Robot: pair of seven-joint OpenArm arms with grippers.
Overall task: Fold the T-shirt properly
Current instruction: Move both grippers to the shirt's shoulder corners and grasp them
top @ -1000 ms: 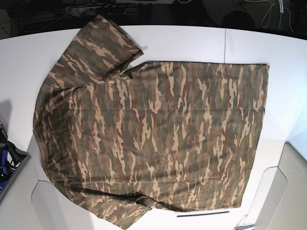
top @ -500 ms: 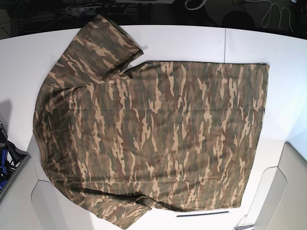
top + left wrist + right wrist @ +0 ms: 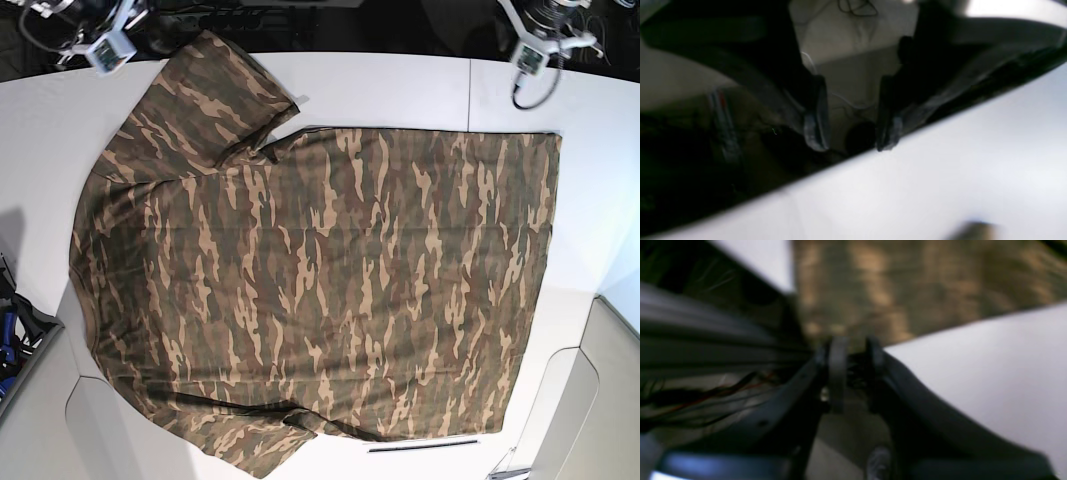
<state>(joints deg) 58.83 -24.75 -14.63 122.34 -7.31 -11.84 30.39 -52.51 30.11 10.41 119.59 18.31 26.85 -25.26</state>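
Note:
The camouflage T-shirt [image 3: 320,270] lies spread flat on the white table [image 3: 400,90], collar end to the left and hem to the right. One sleeve [image 3: 205,100] points to the far edge and the other [image 3: 260,445] to the near edge. My left gripper [image 3: 850,131] hangs open over the table's far edge with nothing between its fingers. The left arm [image 3: 535,45] shows at the top right. My right gripper [image 3: 855,373] is blurred, its jaws a little apart and empty, with camouflage cloth [image 3: 907,290] just beyond. The right arm [image 3: 95,35] is at the top left, near the far sleeve.
A dark bin with blue parts [image 3: 15,335] sits off the table's left side. Cables [image 3: 570,25] lie on the dark floor behind the table. A thin black strip [image 3: 425,445] lies near the front edge. A seam [image 3: 470,90] runs across the tabletop.
Both arms have come into the base view at the far edge, where none showed before. The T-shirt has not moved.

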